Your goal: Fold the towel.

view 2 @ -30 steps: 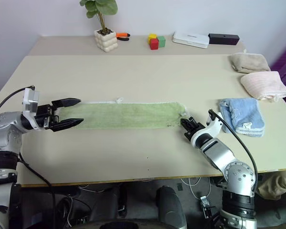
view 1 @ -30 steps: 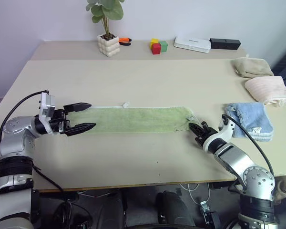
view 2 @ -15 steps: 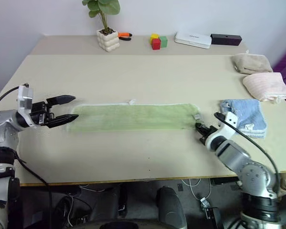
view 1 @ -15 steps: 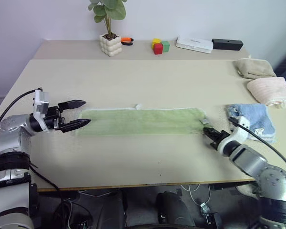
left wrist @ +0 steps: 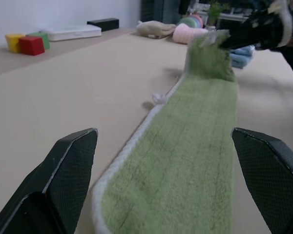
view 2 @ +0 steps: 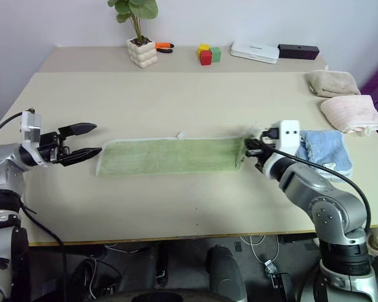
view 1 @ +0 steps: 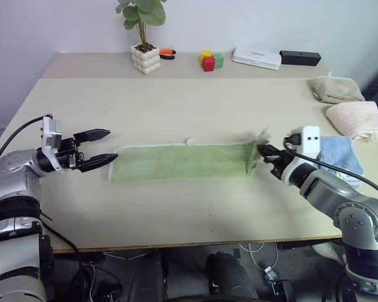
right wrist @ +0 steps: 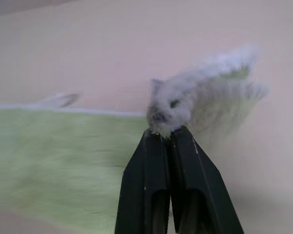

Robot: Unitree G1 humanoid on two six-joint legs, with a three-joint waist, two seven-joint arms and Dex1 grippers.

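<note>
While the strip lies flat across the robot's front:
Towel (view 1: 183, 162): on the table (view 1: 176, 94), long axis side to side, between the two arms.
Right gripper (view 1: 264, 153): fingers pressed together, pinching the towel's right end, which stands raised off the table.
Left gripper (view 1: 101, 148): fingers spread, holding nothing, just beside the towel's left end, pointing along its length.
Coming move: likely carrying the lifted right end leftward over the strip.
Material: light green terry, nubbly, limp; whitish stitched edging.

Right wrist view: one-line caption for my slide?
Right gripper shut on the lifted end of the green towel above the table.
</note>
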